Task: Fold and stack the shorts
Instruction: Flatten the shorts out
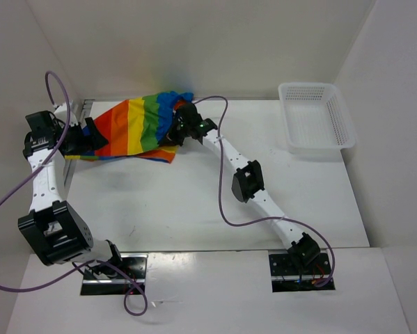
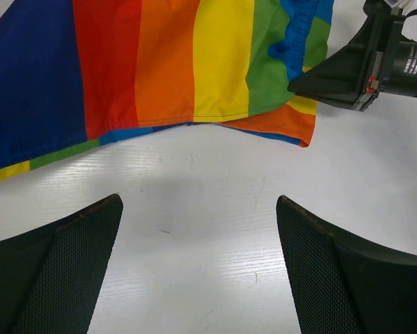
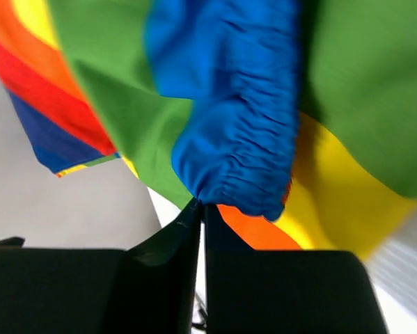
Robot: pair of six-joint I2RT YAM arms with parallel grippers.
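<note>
Now: shorts (image 1: 135, 129) limp, light; waistband (image 3: 243, 139) seemingly clamped by R gripper (image 3: 201, 209); L gripper (image 2: 199, 202) fingers (image 2: 62, 257) apart; hem (image 2: 194, 120) best taken.

The shorts (image 1: 135, 129) lie on the table (image 1: 194, 202), at the far side from the arm bases, between your two grippers. Your left gripper (image 1: 86, 137) is at their left end. Its fingers (image 2: 69, 264) are spread wide, the cloth lies just ahead of them, and bare table sits between them. Your right gripper (image 1: 180, 129) is at the right end, pinched tight on the waistband (image 3: 243, 139). Seen from your left gripper, the right gripper is ahead and to the right. The basket (image 1: 347, 132) stands on the table well off to the right of your right gripper, apart from the shorts.
</note>
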